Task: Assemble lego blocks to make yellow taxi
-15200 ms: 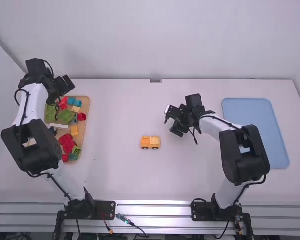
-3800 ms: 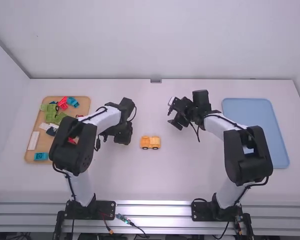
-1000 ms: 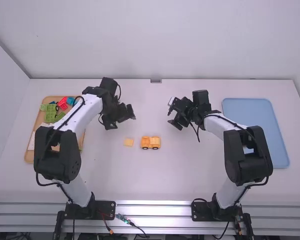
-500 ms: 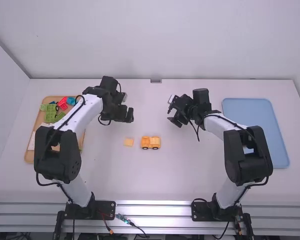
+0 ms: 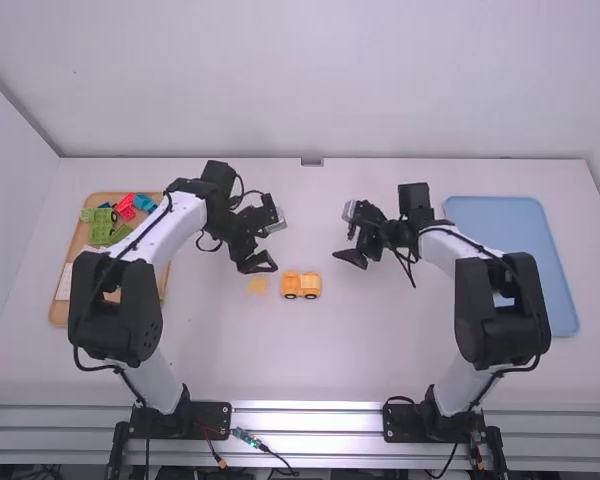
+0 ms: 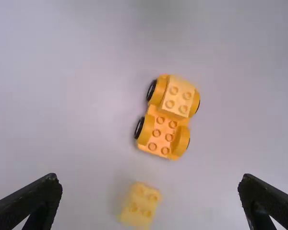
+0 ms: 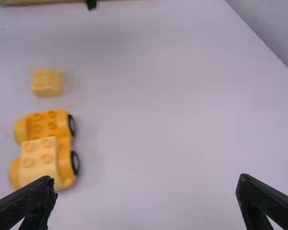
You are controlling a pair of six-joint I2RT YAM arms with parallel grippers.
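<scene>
Near the table's middle stands the yellow car base [image 5: 301, 285] on its wheels, a paler yellow block on its right end. Just left of it lies a loose yellow block [image 5: 257, 285]. My left gripper [image 5: 257, 264] hangs close above and behind that block; in the left wrist view the left gripper [image 6: 151, 199] has its fingers wide apart, the loose block [image 6: 141, 206] between and below them, and the car [image 6: 168, 117] beyond. To the right of the car is my right gripper [image 5: 351, 258]; the right gripper [image 7: 146, 199] stands open in the right wrist view, holding nothing.
A wooden tray [image 5: 60, 312] at the far left holds green, red, blue and white blocks, partly behind the left arm. At the right lies a blue tray [image 5: 558, 300], partly behind the right arm.
Over the last second the left gripper turned and came toward the loose yellow block, which it set down earlier beside the car. The right gripper shifted and turned slightly.
</scene>
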